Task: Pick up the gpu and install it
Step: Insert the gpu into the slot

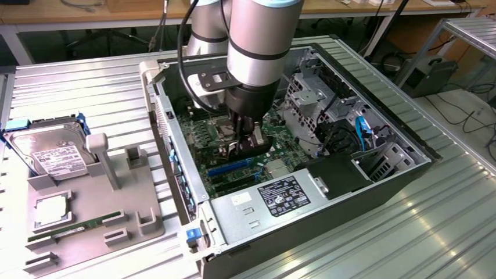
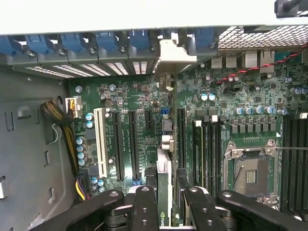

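1. Ribbed silver metal tabletop carries an open black and grey computer case lying on its side, with a grey moulded fixture tray just beside it toward the exterior view's left
2. On that tray lie a silver hard drive with a white label and a long narrow green memory stick
3. The grey robot arm reaches down into the case; its black gripper is low over the green motherboard
4. In the wrist view the gripper has its jaws clenched on the gpu, a thin green circuit card seen edge-on, one black finger on each face
5. The gpu stands upright on edge over the motherboard, between the pair of long black expansion slots and the black memory slots; a white slot lies further out
6. Its far end points to the case's rear wall, near the row of blue latches
7. Whether the card's lower edge is seated in a slot cannot be told
8. A bare silver-framed processor socket sits well apart from the card
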You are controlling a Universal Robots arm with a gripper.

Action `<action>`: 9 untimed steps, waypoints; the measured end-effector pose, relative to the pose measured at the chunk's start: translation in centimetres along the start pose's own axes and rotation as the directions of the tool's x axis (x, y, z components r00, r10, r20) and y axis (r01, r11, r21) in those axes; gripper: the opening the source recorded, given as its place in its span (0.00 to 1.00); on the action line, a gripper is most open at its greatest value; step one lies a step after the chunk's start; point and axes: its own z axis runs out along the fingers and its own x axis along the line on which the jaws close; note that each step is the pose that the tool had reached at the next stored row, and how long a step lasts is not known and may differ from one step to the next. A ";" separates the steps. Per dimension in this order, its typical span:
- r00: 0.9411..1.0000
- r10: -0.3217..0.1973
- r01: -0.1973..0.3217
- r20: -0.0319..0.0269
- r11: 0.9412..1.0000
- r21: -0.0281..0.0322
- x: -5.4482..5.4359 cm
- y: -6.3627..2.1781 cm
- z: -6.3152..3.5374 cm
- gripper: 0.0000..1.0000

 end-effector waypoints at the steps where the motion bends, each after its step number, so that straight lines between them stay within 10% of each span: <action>1: 1.000 0.000 0.000 -0.001 1.000 -0.002 0.0 0.02 0.00 0.27; 9: 1.000 -0.001 0.001 -0.001 1.000 -0.005 0.0 0.27 0.08 0.27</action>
